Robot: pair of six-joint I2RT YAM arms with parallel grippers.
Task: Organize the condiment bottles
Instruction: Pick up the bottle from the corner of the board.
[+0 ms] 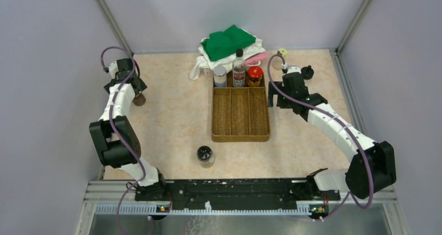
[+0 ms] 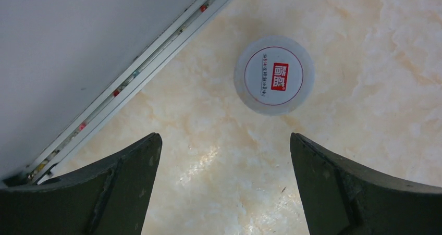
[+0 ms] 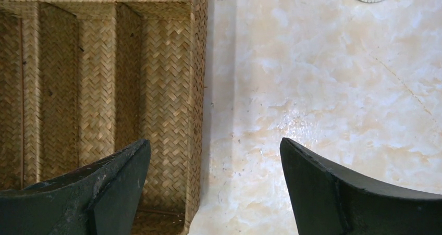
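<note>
Left gripper [image 2: 224, 185] and right gripper [image 3: 213, 188]: both spread, empty. Round white-lidded jar [image 2: 274, 74] sits upper right, beyond the left jaws. Misaligned closing may topple it.

Three condiment bottles [image 1: 239, 68] stand in the tray [image 1: 241, 137]; four jars [image 1: 205, 155], seemingly upright, outside.

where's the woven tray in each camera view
Top external: tray at the picture's centre, bottles in its far end.
Left wrist: not in it; just a white-lidded jar.
Right wrist: fills the left half, partly under the open right claw.
Shared landmark: the tray's right wall, next to the right claw in both views that show it.
</note>
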